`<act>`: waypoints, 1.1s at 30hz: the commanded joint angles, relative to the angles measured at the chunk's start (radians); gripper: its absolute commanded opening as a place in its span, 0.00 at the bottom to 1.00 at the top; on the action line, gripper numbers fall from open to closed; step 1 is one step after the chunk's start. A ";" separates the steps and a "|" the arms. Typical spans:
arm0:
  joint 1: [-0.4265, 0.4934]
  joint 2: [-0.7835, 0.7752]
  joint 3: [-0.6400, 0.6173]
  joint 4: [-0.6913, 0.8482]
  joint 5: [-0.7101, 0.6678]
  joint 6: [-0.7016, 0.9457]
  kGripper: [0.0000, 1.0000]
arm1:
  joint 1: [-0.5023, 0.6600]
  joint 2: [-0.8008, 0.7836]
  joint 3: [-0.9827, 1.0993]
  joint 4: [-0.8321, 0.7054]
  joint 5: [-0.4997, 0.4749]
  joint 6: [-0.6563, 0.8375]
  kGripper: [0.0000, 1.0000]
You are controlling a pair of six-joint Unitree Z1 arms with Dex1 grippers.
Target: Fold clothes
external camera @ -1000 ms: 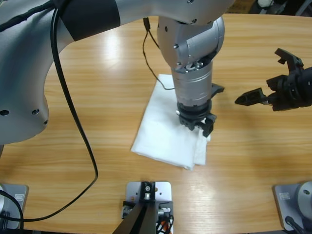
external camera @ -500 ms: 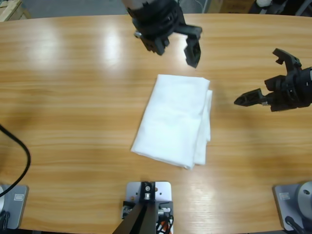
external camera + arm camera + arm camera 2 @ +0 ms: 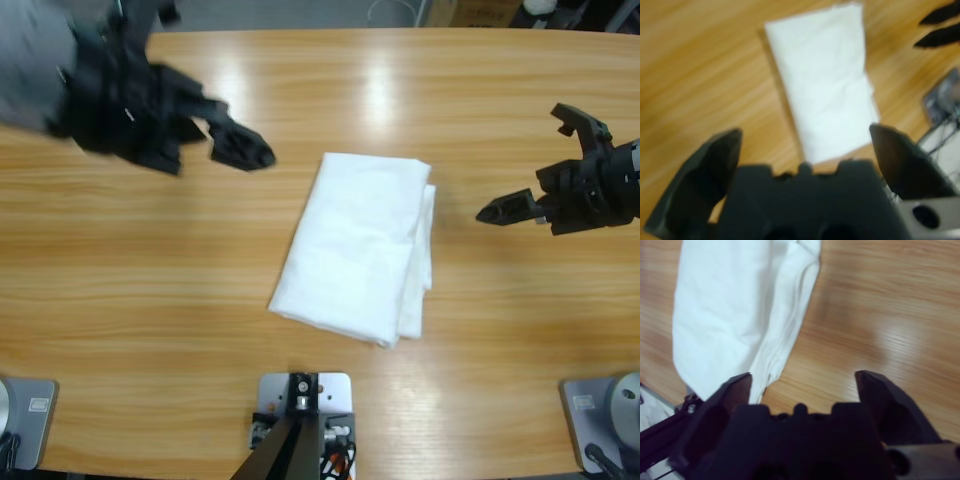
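A white T-shirt (image 3: pixel 358 246), folded into a narrow rectangle, lies flat at the middle of the wooden bench (image 3: pixel 150 300), its long axis running from the far edge toward the near edge with a slight slant. The left claw (image 3: pixel 225 135), jaws apart and empty, hangs off the bundle's far left corner, while the right claw (image 3: pixel 545 165), also spread and empty, hovers off the right side where the layered edges show. Both stand clear of the cloth; the left looks to be slightly the farther from it.
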 commanded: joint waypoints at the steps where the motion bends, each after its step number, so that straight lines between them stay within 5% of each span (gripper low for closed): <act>1: -0.064 0.011 0.527 -0.733 -0.070 -0.229 0.42 | 0.022 -0.045 -0.101 0.003 0.122 -0.041 0.00; 3: -0.084 0.029 0.579 -0.772 -0.075 -0.228 0.00 | 0.022 -0.023 -0.117 -0.001 0.201 -0.045 0.00; 13: -0.180 0.338 0.622 -1.099 -0.088 -0.289 0.00 | 0.035 0.226 -0.054 -0.271 0.403 -0.060 0.00; 19: -0.178 0.394 0.645 -1.103 -0.092 -0.274 0.00 | 0.069 0.364 0.002 -0.417 0.443 -0.056 0.00; 28: -0.178 0.455 0.610 -1.070 -0.140 -0.266 0.00 | 0.070 0.479 0.062 -0.549 0.396 -0.031 0.00; 33: -0.178 0.487 0.583 -1.028 -0.171 -0.267 0.00 | 0.067 0.519 0.072 -0.597 0.282 0.003 0.00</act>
